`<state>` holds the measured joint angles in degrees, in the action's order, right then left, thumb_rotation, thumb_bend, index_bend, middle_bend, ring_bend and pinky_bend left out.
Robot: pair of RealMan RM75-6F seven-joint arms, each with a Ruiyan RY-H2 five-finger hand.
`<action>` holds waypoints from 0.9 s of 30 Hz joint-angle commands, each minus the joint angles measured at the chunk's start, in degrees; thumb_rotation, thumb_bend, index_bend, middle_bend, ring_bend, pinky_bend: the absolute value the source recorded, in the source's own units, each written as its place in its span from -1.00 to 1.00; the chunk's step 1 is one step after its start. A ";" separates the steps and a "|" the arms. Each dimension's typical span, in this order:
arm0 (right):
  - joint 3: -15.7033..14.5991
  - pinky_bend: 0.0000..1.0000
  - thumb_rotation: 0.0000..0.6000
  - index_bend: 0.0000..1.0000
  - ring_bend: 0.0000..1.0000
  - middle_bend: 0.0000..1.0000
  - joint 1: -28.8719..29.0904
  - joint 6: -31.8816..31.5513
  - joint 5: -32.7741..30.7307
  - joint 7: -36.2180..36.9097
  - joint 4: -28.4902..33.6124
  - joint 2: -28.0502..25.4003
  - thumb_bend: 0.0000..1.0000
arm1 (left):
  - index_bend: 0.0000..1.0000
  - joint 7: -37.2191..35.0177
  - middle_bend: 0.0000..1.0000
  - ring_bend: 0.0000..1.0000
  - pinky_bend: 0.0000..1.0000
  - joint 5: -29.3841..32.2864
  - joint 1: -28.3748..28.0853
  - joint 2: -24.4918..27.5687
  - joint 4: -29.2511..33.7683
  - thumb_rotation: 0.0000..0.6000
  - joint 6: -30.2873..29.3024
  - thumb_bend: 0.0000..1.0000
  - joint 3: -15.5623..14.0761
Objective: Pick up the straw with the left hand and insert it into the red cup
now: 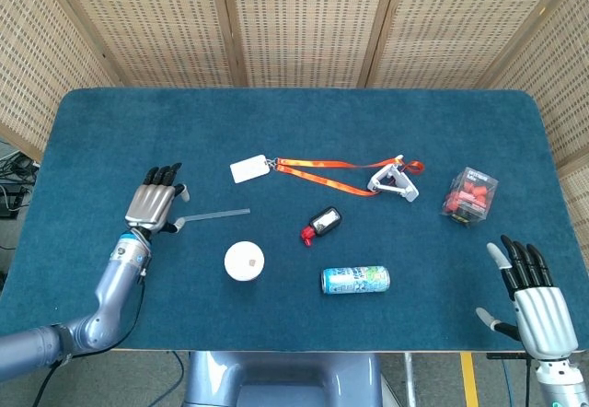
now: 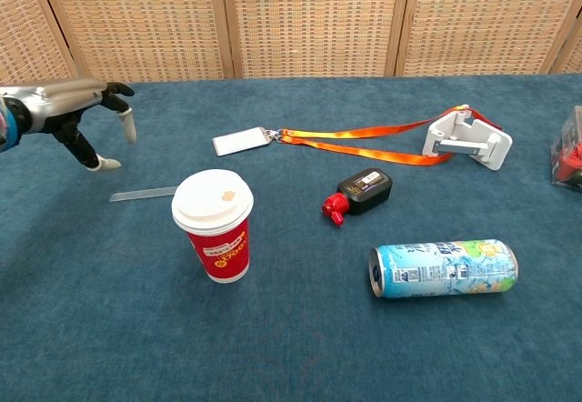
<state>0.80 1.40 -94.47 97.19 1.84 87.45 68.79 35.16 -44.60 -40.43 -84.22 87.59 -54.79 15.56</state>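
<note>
The table (image 1: 304, 131) fills the middle of the head view. My left hand (image 1: 155, 206) hovers at left centre, fingers apart and empty, just left of the straw's end. My right hand (image 1: 538, 301), lower right, is spread too. The cup (image 1: 244, 261) stands below the straw (image 1: 213, 215), which lies flat.

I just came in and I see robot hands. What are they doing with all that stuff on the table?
The robot's left hand hangs open above the blue table, close to one end of the clear straw, which lies flat and isn't picked up yet. The straw is meant for the red cup with the white lid, standing upright nearby. The right hand hovers open at the table's near edge, holding nothing.
</note>
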 commanded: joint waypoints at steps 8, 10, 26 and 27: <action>0.34 -1.00 1.00 -0.87 -1.00 -1.00 0.18 0.52 -1.04 1.66 -0.42 -0.11 -0.89 | -0.07 7.84 -1.00 -1.00 -1.00 12.94 -6.92 -7.12 -5.93 1.00 -0.95 -0.27 -0.19; 0.40 -1.00 1.00 -0.87 -1.00 -1.00 0.21 0.57 -1.18 2.07 -0.47 -0.19 -0.89 | -0.07 9.01 -1.00 -1.00 -1.00 15.50 -7.99 -8.31 -7.07 1.00 -1.40 -0.27 -0.06; 0.59 -1.00 1.00 -0.87 -1.00 -1.00 0.46 0.80 -1.57 3.72 -1.11 -0.15 -0.89 | 0.01 11.98 -1.00 -1.00 -1.00 20.57 -12.81 -13.78 -11.93 1.00 -3.99 -0.27 0.88; 0.62 -1.00 1.00 -0.87 -1.00 -1.00 0.47 0.80 -1.59 3.79 -1.13 -0.16 -0.89 | 0.01 12.08 -1.00 -1.00 -1.00 20.88 -13.00 -13.97 -12.16 1.00 -3.90 -0.27 0.95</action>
<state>1.42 1.86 -93.67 95.60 5.64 86.32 68.62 47.12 -23.91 -53.26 -98.02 75.59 -58.74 16.44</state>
